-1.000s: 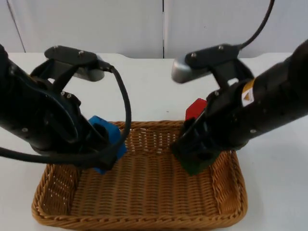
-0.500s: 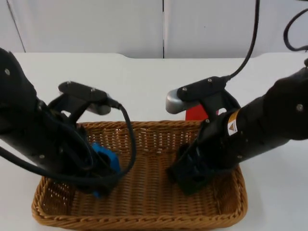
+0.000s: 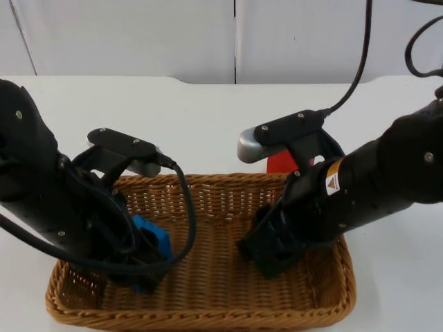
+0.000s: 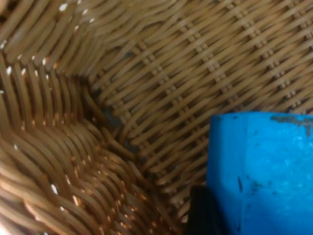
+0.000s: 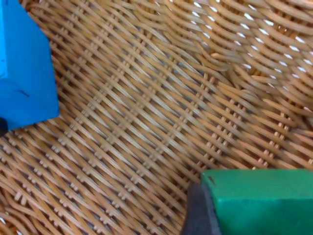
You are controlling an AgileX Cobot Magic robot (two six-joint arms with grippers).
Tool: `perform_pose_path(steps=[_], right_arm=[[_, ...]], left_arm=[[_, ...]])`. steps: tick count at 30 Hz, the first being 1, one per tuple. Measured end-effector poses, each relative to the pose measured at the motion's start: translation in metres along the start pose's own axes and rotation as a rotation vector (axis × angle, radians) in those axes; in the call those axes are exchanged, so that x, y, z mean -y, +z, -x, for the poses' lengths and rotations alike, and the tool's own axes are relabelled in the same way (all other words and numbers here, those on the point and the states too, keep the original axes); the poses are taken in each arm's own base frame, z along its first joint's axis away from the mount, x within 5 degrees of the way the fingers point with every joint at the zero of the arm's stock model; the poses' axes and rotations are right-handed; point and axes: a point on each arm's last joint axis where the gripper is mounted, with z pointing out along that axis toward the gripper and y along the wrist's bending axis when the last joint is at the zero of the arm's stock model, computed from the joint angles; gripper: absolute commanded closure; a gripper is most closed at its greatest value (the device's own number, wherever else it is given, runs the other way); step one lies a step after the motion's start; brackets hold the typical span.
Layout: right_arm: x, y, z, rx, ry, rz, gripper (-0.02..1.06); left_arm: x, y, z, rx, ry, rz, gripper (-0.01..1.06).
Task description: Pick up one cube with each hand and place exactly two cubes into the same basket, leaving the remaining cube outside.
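A wicker basket (image 3: 208,181) stands at the table's front. My left gripper (image 3: 147,257) is down inside its left half, shut on a blue cube (image 3: 156,239). In the left wrist view the blue cube (image 4: 259,171) sits close over the woven floor (image 4: 146,73), with a black fingertip (image 4: 204,211) against its side. My right gripper (image 3: 271,250) is down inside the right half, shut on a green cube (image 5: 259,201). The right wrist view also shows the blue cube (image 5: 23,73) across the basket floor. A red cube (image 3: 282,163) lies on the table just behind the basket's far rim.
White table (image 3: 208,117) stretches behind the basket to the grey partition wall (image 3: 138,34). The basket's walls (image 3: 325,290) rise around both grippers. The right arm's body hides part of the red cube.
Both arms have come down into the basket with their cubes, the blue one sinking toward the floor at left, the green one at right. The red cube has not moved.
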Motion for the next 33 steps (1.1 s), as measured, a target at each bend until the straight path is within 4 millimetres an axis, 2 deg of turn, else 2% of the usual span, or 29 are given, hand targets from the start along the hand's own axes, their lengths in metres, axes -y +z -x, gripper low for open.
perform_pose_path(steps=[1, 2, 4, 6, 7, 8, 9, 10, 14, 18, 21, 22, 24, 29, 30, 33], right_arm=[[0.000, 0.000, 0.000, 0.000, 0.000, 0.000, 0.68], [0.000, 0.000, 0.000, 0.000, 0.000, 0.000, 0.68], [0.000, 0.000, 0.000, 0.000, 0.000, 0.000, 0.57], [0.000, 0.000, 0.000, 0.000, 0.000, 0.000, 0.46], [0.000, 0.000, 0.000, 0.000, 0.000, 0.000, 0.46], [0.000, 0.000, 0.000, 0.000, 0.000, 0.000, 0.42], [0.000, 0.000, 0.000, 0.000, 0.000, 0.000, 0.37], [0.000, 0.000, 0.000, 0.000, 0.000, 0.000, 0.35], [-0.001, -0.001, 0.001, 0.007, -0.002, 0.002, 0.35], [-0.002, -0.011, 0.008, 0.038, -0.003, 0.007, 0.35], [-0.004, -0.038, 0.026, 0.128, -0.003, 0.017, 0.35], [-0.005, -0.054, 0.035, 0.179, -0.009, 0.023, 0.35], [-0.006, -0.060, 0.038, 0.199, -0.013, 0.025, 0.35], [-0.009, -0.132, 0.063, 0.393, -0.020, 0.046, 0.35], [-0.009, -0.132, 0.063, 0.393, -0.020, 0.046, 0.35], [-0.009, -0.174, 0.069, 0.487, -0.034, 0.055, 0.35]], left_arm=[[0.000, 0.000, 0.000, 0.000, 0.000, 0.000, 0.96], [0.000, 0.000, 0.000, 0.000, 0.000, 0.000, 0.96], [0.000, 0.000, 0.000, 0.000, 0.000, 0.000, 0.80], [0.000, 0.000, 0.000, 0.000, 0.000, 0.000, 0.53], [0.000, 0.000, 0.000, 0.000, 0.000, 0.000, 0.53], [0.000, 0.000, 0.000, 0.000, 0.000, 0.000, 0.39], [0.000, 0.000, 0.000, -0.002, 0.000, -0.001, 0.17], [0.001, 0.000, 0.000, -0.004, 0.000, -0.004, 0.02], [0.002, 0.000, -0.001, -0.009, 0.001, -0.010, 0.00], [0.003, -0.004, 0.001, 0.002, 0.003, -0.011, 0.00], [0.004, -0.017, 0.006, 0.055, 0.010, -0.007, 0.00], [0.006, -0.028, 0.010, 0.096, 0.016, -0.004, 0.00], [0.006, -0.031, 0.011, 0.107, 0.018, -0.004, 0.00], [0.014, -0.090, 0.022, 0.321, 0.039, 0.006, 0.00], [0.014, -0.090, 0.022, 0.321, 0.039, 0.006, 0.00], [0.020, -0.131, 0.021, 0.462, 0.056, 0.009, 0.00]])
